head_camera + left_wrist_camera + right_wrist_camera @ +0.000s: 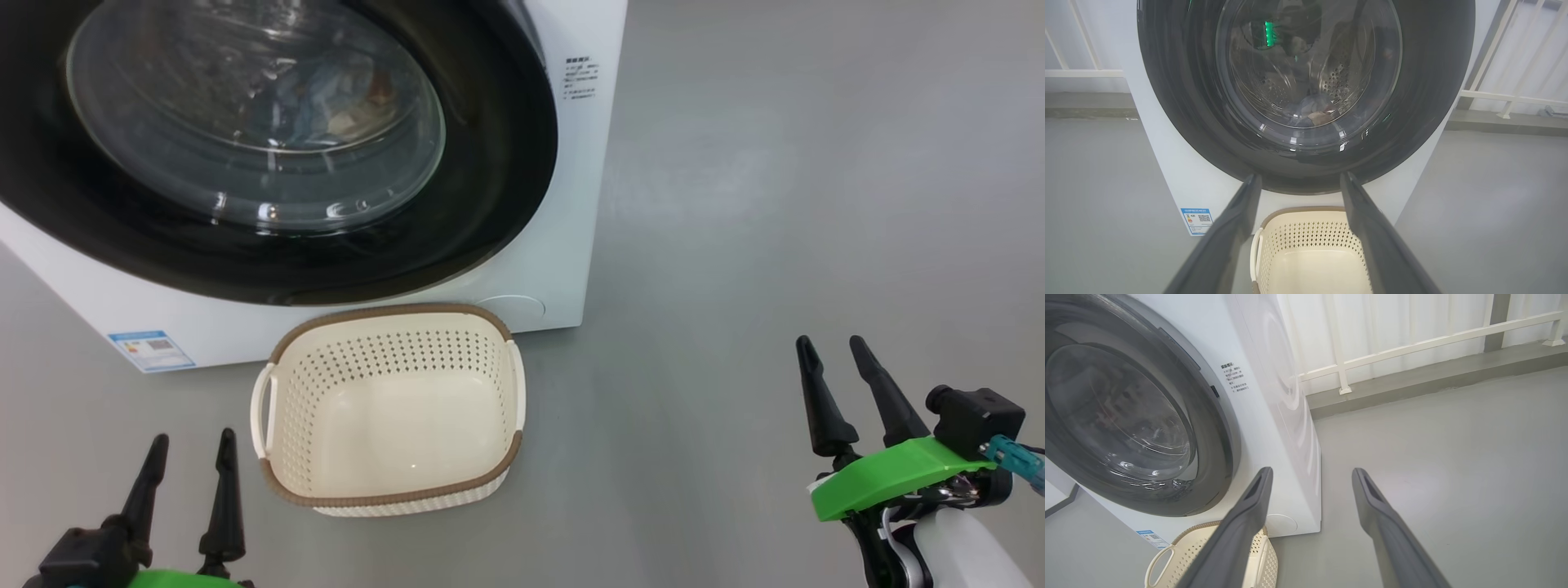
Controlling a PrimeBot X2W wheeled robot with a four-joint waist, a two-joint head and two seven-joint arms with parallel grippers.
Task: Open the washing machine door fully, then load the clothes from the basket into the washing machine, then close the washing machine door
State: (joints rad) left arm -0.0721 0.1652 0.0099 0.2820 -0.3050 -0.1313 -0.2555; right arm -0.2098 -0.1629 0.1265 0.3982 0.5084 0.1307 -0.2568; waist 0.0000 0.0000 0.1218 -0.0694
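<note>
**Both grippers low and spread, door shut on the load**

The washing machine (575, 204) stands ahead and to my left on the grey floor (775, 204), its white body reaching past the top of my head view. The washing machine door (269, 139) lies flush against the front, with the black ring closed around the domed glass. In my right wrist view I see the door from the side, and no gap shows along its edge.

The basket (392, 359) sits on the floor just before the machine, its far rim close under the door and beside the round white cap (510, 309). I look down at a slant to its smooth cream bottom. The clothes (1310, 112) lie behind the glass, low in the steel drum: a light-blue heap with a cream patch, blurred by reflections.

My left gripper (193, 438) hangs at the lower left of the head view, near the basket's left handle but apart from it, fingers pointing toward the machine. Its two fingers stand well spread with nothing between them. Along them, my left wrist looks level at the door, over the basket.

My right gripper (831, 343) is out to the right, well apart from basket and machine, tilted slightly left on its green wrist piece (890, 474). It too is spread and holds nothing, and points past the machine's right corner.
</note>
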